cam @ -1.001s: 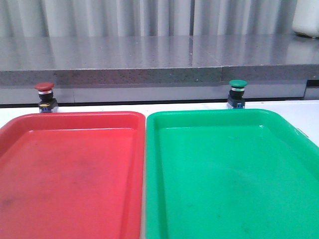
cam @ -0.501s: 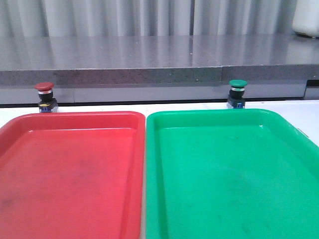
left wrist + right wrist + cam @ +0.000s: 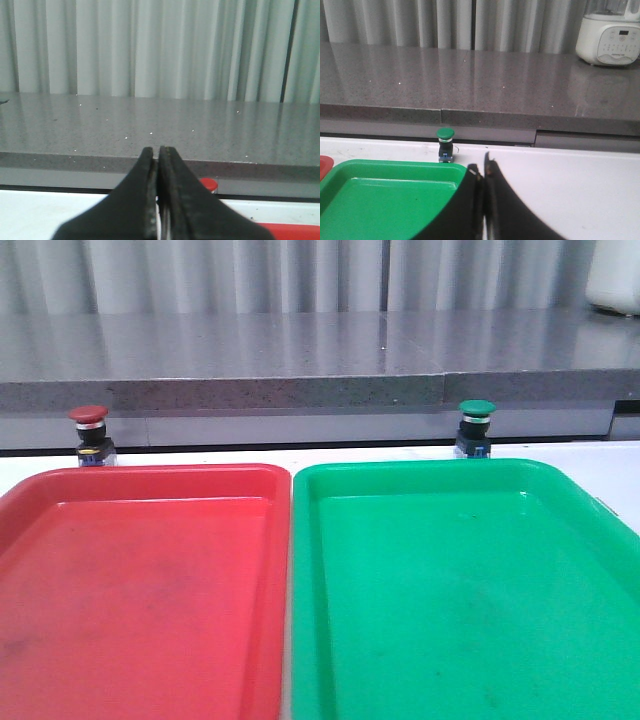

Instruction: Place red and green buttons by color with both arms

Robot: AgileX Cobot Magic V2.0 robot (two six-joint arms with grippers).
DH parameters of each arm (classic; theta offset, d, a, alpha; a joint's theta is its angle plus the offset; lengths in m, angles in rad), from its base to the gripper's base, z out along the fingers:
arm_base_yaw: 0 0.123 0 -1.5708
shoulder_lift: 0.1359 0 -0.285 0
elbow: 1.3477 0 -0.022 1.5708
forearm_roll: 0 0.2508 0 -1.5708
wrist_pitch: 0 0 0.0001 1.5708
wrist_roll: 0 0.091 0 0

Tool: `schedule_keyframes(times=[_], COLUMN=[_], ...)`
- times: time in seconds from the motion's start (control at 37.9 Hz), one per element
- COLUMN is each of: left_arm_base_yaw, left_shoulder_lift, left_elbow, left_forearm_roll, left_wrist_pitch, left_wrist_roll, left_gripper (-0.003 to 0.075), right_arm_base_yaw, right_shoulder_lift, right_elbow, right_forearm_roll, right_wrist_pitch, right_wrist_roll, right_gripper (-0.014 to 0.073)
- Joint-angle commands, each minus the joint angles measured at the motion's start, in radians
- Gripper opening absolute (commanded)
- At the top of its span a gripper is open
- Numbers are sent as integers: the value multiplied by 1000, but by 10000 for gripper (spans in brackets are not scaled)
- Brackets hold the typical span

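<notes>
The red button (image 3: 89,434) stands upright on the white table behind the red tray (image 3: 140,480). The green button (image 3: 476,426) stands upright behind the green tray (image 3: 430,472). Neither arm shows in the front view. My left gripper (image 3: 158,152) is shut and empty; the red button's cap (image 3: 209,184) peeks out just beside its fingers. My right gripper (image 3: 482,170) is shut and empty, its tips seen just right of the green tray's back corner, with the green button (image 3: 445,144) a little beyond it to the left.
A grey stone counter (image 3: 300,360) runs along the back, with a step down to the table just behind both buttons. A white appliance (image 3: 612,35) stands on the counter at the far right. White table (image 3: 580,185) lies right of the green tray.
</notes>
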Motion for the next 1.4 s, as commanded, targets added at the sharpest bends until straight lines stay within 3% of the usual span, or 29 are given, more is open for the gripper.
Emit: schedule_keyframes(times=[0.0, 0.24, 0.32, 0.37, 0.55, 0.61, 0.66, 1.13, 1.37], left_arm_base_yaw=[0, 0, 0, 0, 0, 0, 0, -2, -67], left_shoulder_lift=[118, 244, 246, 246, 246, 246, 246, 268, 484], left_elbow=[-91, -123, -123, -123, -123, -123, -123, -121, -220], left_forearm_roll=[33, 33, 33, 31, 29, 29, 29, 29, -4], left_wrist_pitch=[-31, -57, -59, -59, -66, -59, -59, -94, -90], left_wrist_roll=[1, 1, 1, 1, 1, 1, 1, 1, 1], left_gripper=[-20, -18, 15, 89, 544, 647, 695, 597, 585], right_arm_base_yaw=[-1, 1, 1, 1, 1, 1, 1, 1, 1], right_shoulder_lift=[133, 277, 279, 279, 279, 279, 279, 279, 279], right_elbow=[-105, -146, -146, -146, -146, -146, -146, -146, -146], right_forearm_roll=[-12, -12, -12, -12, -12, -12, -12, -12, -12], right_wrist_pitch=[-34, -55, -49, -51, -44, -42, -39, -32, -32], right_wrist_roll=[-1, -7, -7, -7, -7, -7, -7, -7, -7], right_gripper=[-111, -107, -58, 17, 517, 610, 601, 591, 591])
